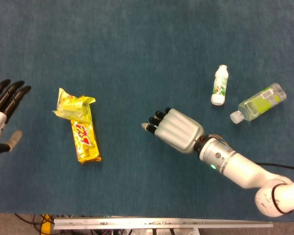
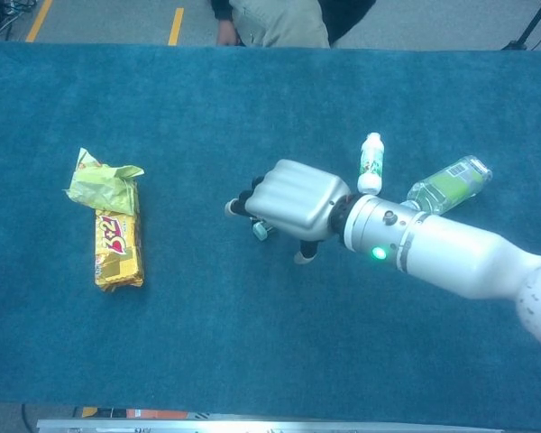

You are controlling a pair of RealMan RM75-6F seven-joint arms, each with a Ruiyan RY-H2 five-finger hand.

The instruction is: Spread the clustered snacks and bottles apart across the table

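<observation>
My right hand hovers palm down over the small black and teal object, hiding it in the head view. In the chest view only the object's teal end peeks out under the right hand, whose fingers reach left and whose thumb stands apart. A crumpled yellow-green bag lies against a yellow snack bar at the left. A small white bottle and a clear green-labelled bottle lie at the right. My left hand is at the left edge, fingers spread, holding nothing.
A person stands behind the table's far edge. The blue cloth covers the whole table. A metal rail runs along the near edge.
</observation>
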